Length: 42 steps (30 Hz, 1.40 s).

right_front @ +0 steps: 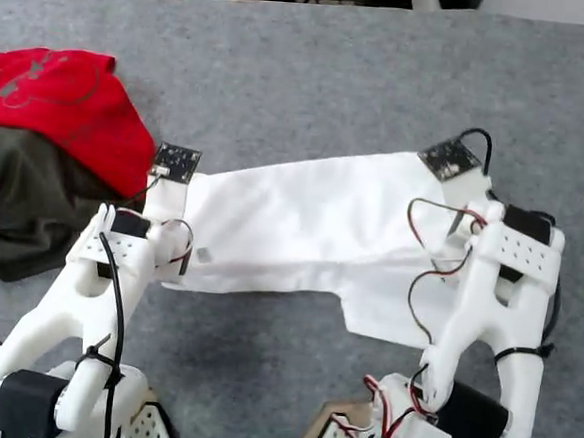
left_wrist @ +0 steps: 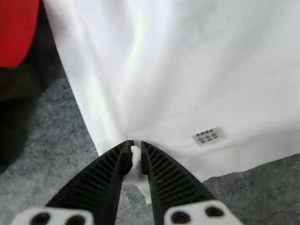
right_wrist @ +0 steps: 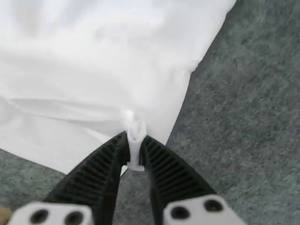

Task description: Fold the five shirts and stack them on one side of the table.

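Your left gripper (left_wrist: 133, 147) is clamped on one edge of the white shirt (right_front: 312, 220); your right gripper (right_wrist: 135, 136) is clamped on the opposite edge; the shirt lies stretched across the middle of the table (right_front: 332, 71). The red shirt (right_front: 69, 103) and the dark shirt (right_front: 18, 200) lie heaped beside the left arm, apparently unfolded; judge the stack not yet started and most of the task outstanding.

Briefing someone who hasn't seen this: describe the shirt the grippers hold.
On the grey table, look at the middle. The white shirt lies spread, pinched by the left gripper and right gripper. Its neighbours, the red shirt and dark shirt, lie heaped.
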Tool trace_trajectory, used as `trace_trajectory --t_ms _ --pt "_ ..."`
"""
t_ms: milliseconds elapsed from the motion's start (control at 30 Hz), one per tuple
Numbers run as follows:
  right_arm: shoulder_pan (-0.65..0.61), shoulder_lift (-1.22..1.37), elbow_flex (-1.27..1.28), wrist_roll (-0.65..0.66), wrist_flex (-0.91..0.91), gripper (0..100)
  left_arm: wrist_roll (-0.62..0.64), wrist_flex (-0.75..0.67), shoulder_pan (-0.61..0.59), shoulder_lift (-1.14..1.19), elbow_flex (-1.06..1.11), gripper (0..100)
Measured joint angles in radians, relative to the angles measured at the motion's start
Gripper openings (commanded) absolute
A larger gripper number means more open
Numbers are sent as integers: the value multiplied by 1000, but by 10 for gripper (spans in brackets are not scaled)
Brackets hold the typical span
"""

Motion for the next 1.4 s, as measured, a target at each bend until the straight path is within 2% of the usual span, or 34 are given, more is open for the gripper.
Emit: trace_trajectory --t_ms 233,467,633,900,1100,1200,1333,1400 --pt "57 -6 6 5 -5 13 0 58 0 0 -38 29" --pt "63 -9 60 11 -11 13 0 58 0 0 -38 29" --pt "63 -14 135 37 -66 13 0 -6 0 0 -2 30" --pt "63 -14 178 37 -89 14 0 -15 0 0 -2 37" --pt "63 -14 181 81 -89 17 -49 72 -2 0 -2 216" --pt "63 -14 181 86 -77 109 -77 124 -2 0 -2 273" --pt "63 -14 181 98 -51 276 -77 233 -6 0 -18 281" --pt "64 -14 181 126 -31 288 -77 299 -25 0 -58 282"
